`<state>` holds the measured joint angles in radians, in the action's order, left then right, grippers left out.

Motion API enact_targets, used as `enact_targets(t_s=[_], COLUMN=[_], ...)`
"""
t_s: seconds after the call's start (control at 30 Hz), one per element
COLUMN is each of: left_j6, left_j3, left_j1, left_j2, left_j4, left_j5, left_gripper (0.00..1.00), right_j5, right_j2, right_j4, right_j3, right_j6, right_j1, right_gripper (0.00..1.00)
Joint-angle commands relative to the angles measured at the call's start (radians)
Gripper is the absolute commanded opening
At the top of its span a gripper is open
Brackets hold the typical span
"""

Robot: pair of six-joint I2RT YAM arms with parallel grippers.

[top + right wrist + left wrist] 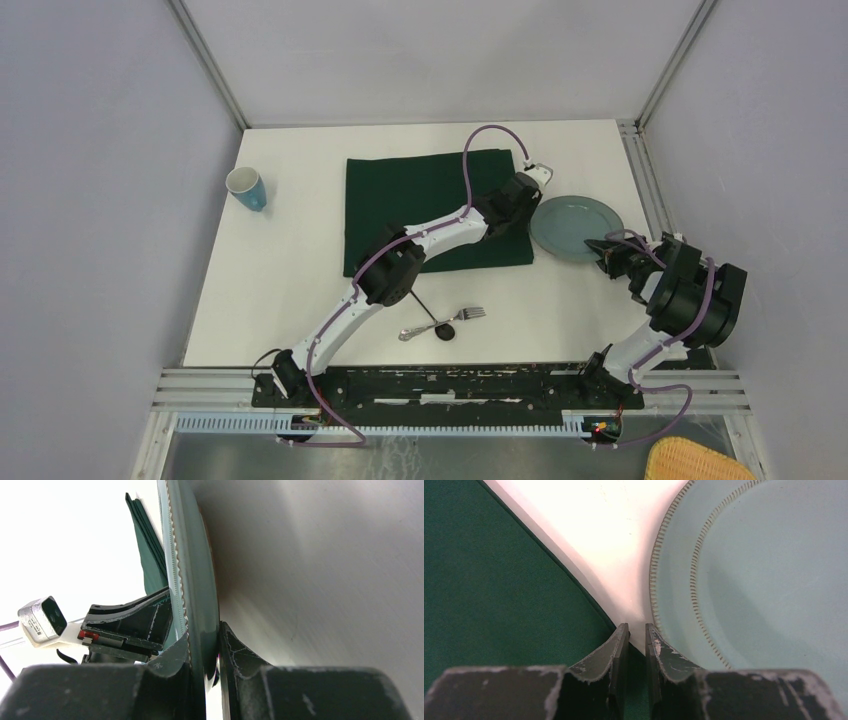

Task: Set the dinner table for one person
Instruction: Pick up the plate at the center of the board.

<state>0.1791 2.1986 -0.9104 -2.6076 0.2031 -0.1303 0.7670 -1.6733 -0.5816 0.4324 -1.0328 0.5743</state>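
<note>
Right tool [204, 642] pinching the rim of the plate [575, 225], just right of the green cloth [420, 190], with only the outer edge inside the pinch. Danger here of a slip: with so shallow a hold on a smooth glazed rim, and most of the weight away from the pinch, possible to lose the plate while carrying it toward the cloth, and to chip it on the table [290, 270]. Danger also of a collision with the left tool [636, 630], placed at the right edge of the cloth, just beside the plate's rim. By moving the plate without first clearing this tool, possible to knock both. Possible too to wrinkle the cloth, by sliding the plate over its edge instead of lifting.

Left tool almost pressed together, with only a thin gap; holding nothing, not even the cloth's edge. Left arm stretched diagonally over the cloth, tool low. Right arm folded to the right of the cloth, elbow high, wrist turned toward the plate.

Table lying under the cloth and spreading around it on every side. Cup [247, 187] well left of the cloth; fork [465, 314] and spoon [425, 330] on its near side.
</note>
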Motion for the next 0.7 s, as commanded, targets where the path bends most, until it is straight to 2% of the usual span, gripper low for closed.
enact_targets(t_s=[0.0,0.17,0.47,0.67], left_j6=[-0.039,-0.036,-0.074,-0.139], left_j3=[0.042,0.043,0.041,0.050], left_j1=[-0.021,-0.021,-0.022,-0.022], left_j2=[0.021,0.027,0.078,0.137], left_j4=[0.000,0.005,0.021,0.046], left_j5=[0.024,0.010,-0.040,-0.135], left_gripper=[0.27,0.27,0.28,0.41], right_j5=[0.105,0.104,0.113,0.119], right_j2=[0.080,0.100,0.122,0.138], right_j4=[-0.112,-0.060,-0.121,-0.135], right_j3=[0.010,0.016,0.009,0.015], right_j6=[-0.043,-0.009,-0.057,-0.074], right_j1=[-0.017,-0.017,-0.017,-0.017], right_gripper=[0.00,0.00,0.00,0.00])
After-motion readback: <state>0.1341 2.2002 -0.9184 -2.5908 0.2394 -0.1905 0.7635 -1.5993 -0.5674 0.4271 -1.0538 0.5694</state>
